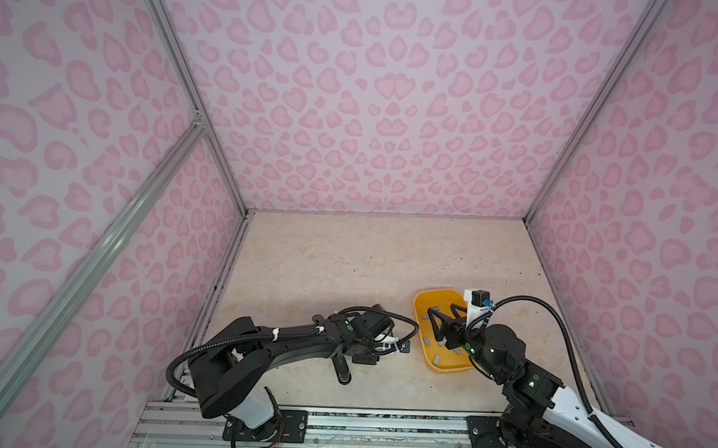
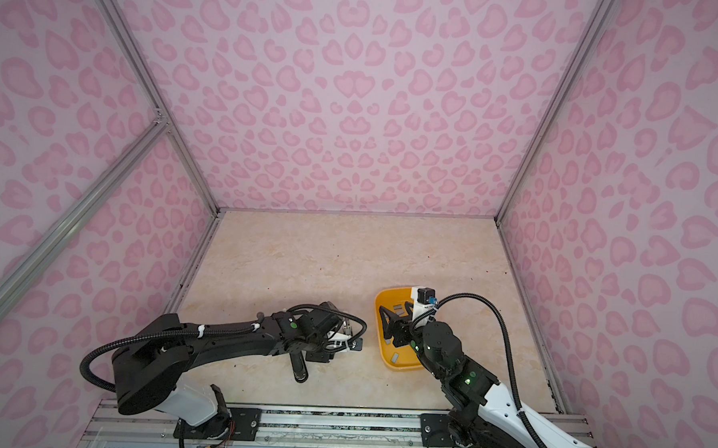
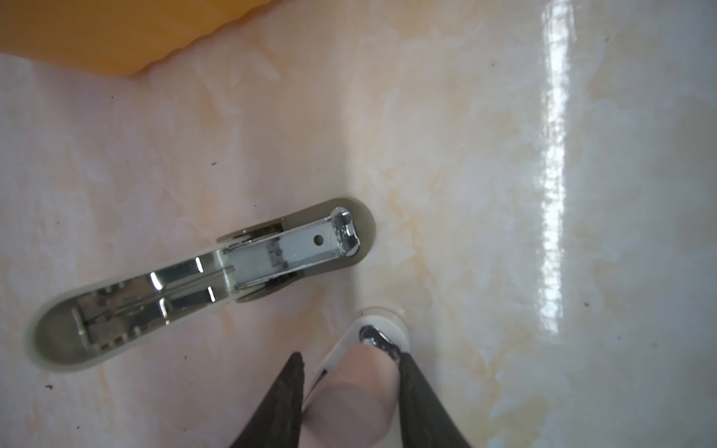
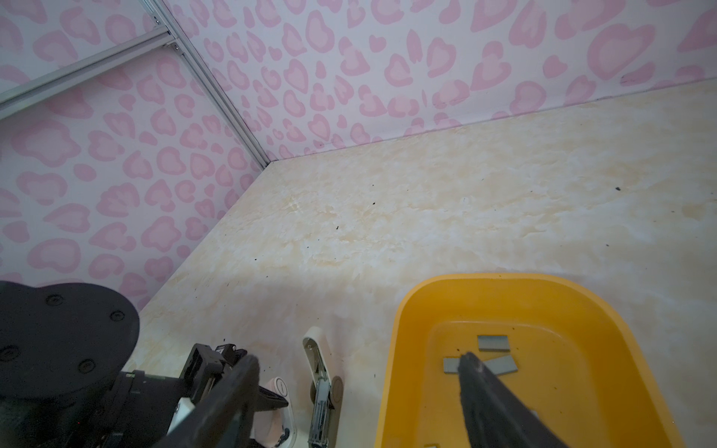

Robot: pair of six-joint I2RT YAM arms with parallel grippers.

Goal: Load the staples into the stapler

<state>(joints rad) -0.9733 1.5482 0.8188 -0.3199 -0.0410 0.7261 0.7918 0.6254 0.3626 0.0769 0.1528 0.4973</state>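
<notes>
Marbled bench (image 1: 347,253) under pink-patterned walls carries a yellow tray (image 4: 504,277), where the staples (image 4: 493,343) lie flat. Thin and flush with the tray floor, a strip may well skid or tip when the released right claw (image 1: 442,307), hanging above, pinches. Their long axes point assorted ways. Just beside the tray, the open stapler (image 3: 248,260) lies lengthwise along its wall, magazine up. Left claw (image 3: 349,357) clenches a pink stapler (image 3: 349,395).

Yellow tray (image 1: 422,300) on marbled tabletop (image 1: 347,266), pink-patterned walls (image 1: 375,109) around.
</notes>
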